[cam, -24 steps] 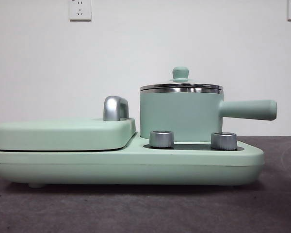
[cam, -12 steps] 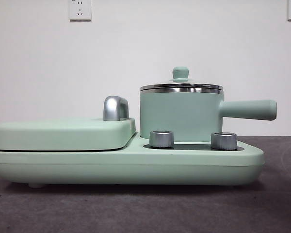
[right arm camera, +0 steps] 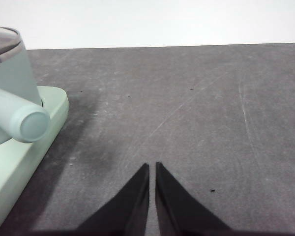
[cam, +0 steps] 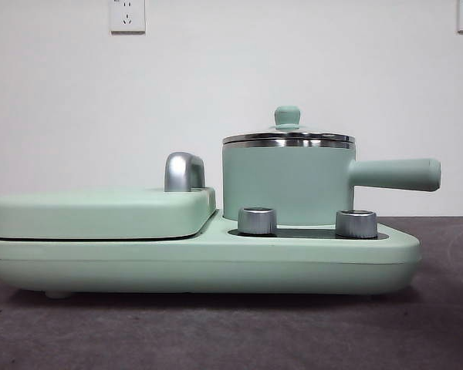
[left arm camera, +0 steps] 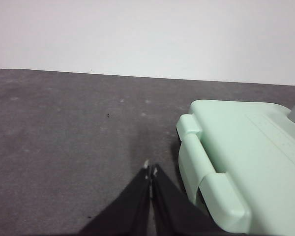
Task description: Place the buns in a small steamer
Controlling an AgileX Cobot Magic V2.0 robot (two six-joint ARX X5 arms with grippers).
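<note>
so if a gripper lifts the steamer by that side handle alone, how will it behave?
The small steamer would probably tip away from the long handle. The handle looks smooth, so perhaps slippery. The lid seems loose and may slide.

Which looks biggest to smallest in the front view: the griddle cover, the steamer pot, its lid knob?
1. Griddle cover, widest.
2. Small steamer.
3. Lid knob, clearly smallest.
The cover may sit nearer the camera, so the top two are unsure.
</note>
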